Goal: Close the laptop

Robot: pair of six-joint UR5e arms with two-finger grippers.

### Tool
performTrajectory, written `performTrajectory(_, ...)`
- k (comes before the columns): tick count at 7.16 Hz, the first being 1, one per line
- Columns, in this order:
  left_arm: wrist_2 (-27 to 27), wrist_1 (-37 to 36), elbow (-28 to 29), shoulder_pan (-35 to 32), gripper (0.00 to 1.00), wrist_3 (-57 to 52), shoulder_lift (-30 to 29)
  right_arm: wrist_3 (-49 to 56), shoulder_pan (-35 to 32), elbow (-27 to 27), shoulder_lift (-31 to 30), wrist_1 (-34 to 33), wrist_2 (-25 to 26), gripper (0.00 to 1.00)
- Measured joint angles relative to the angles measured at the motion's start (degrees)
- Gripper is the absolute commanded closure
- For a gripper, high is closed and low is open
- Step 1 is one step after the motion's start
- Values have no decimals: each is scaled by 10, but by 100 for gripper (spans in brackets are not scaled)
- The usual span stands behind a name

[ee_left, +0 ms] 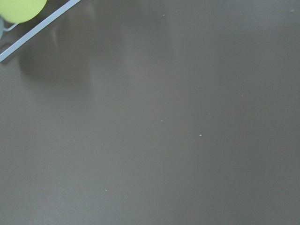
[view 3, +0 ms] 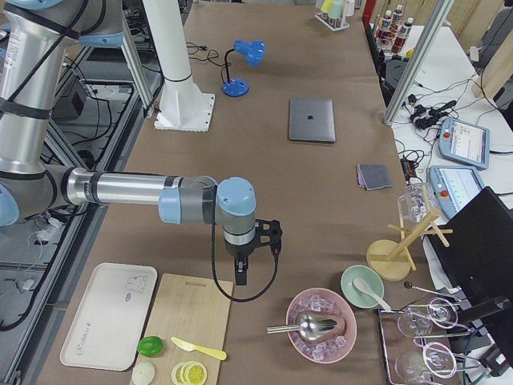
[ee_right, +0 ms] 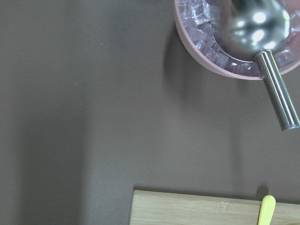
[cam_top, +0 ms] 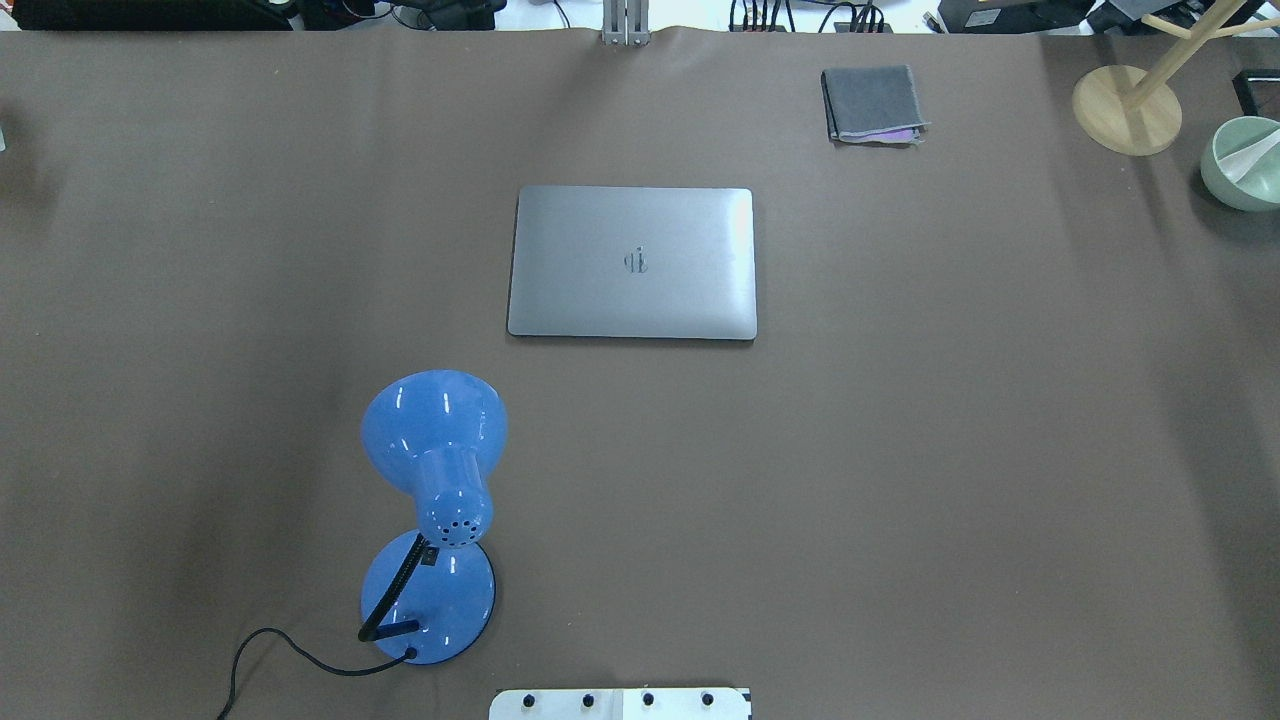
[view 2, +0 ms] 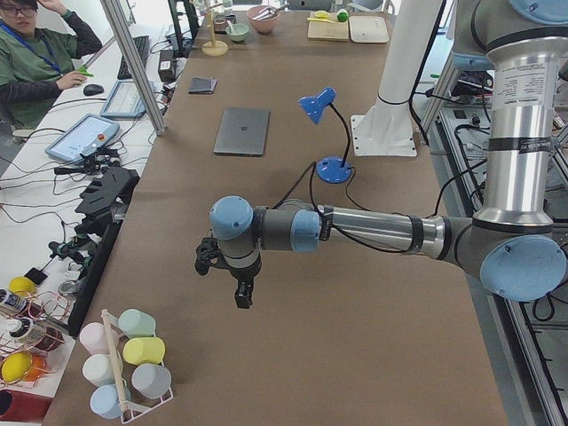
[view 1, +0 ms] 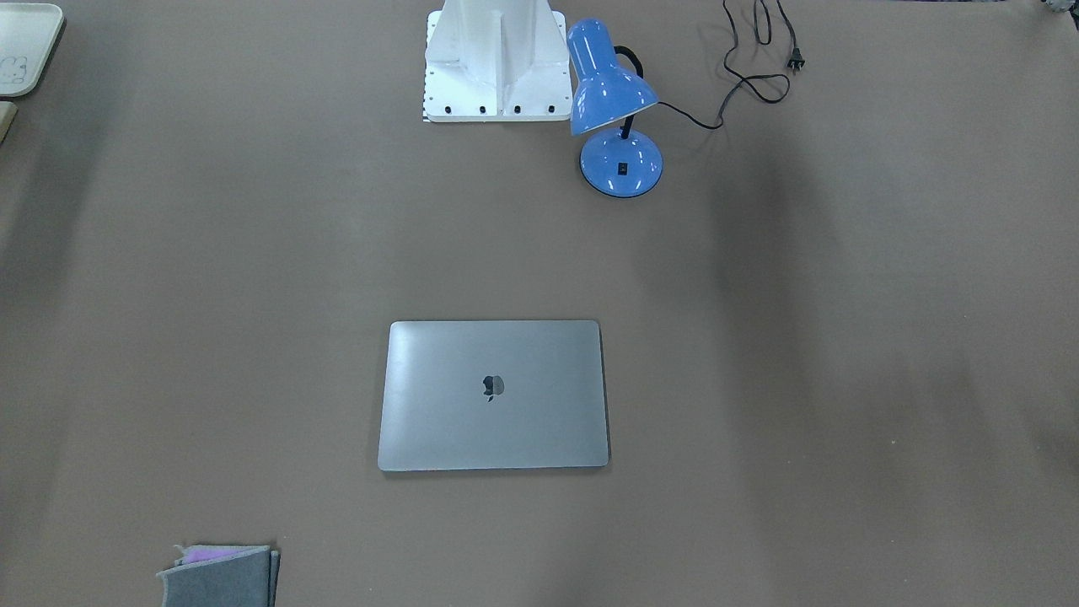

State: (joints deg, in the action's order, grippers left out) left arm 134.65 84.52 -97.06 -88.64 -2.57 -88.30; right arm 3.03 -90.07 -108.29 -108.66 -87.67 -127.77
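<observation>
The space-grey laptop (view 1: 493,394) lies flat in the middle of the brown table with its lid down and the dark apple logo facing up; it also shows in the overhead view (cam_top: 632,262) and both side views (view 2: 242,131) (view 3: 312,119). My left gripper (view 2: 244,295) hangs over the table's end on my left, far from the laptop. My right gripper (view 3: 240,274) hangs over the opposite end, also far from it. Neither gripper shows in the overhead, front or wrist views, so I cannot tell whether they are open or shut.
A blue desk lamp (cam_top: 435,440) with its cord stands near the robot base (view 1: 493,59). A grey felt pouch (cam_top: 872,103) lies beyond the laptop. A cup rack (view 2: 124,364) stands below the left gripper. A pink ice bowl (ee_right: 225,51) and a cutting board (ee_right: 211,208) lie under the right one.
</observation>
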Motion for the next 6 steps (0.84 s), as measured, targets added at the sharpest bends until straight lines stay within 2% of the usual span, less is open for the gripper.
performTrajectory(6, -1, 1, -22, -5, 2, -5, 9, -7, 19, 2, 25, -6, -11, 0)
